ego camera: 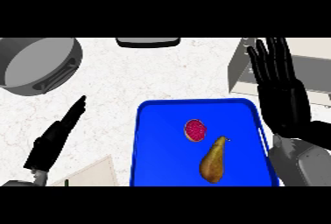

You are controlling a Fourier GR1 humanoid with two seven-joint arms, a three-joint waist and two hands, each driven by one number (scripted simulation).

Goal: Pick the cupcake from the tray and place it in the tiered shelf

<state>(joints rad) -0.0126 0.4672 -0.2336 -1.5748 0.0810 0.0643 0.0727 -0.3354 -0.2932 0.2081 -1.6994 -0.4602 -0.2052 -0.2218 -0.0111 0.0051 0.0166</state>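
A blue tray lies on the counter at the lower middle. On it sits a small cupcake with a pink-red top, and just below it a brown pear. The tiered shelf stands at the upper right, partly hidden behind my right hand. That hand is open, fingers straight and pointing up, above the tray's right edge and to the right of the cupcake. My left hand is open at the left, fingers straight, away from the tray.
A grey pot sits at the upper left. A dark object shows at the top edge. A pale board lies at the lower left beside the tray.
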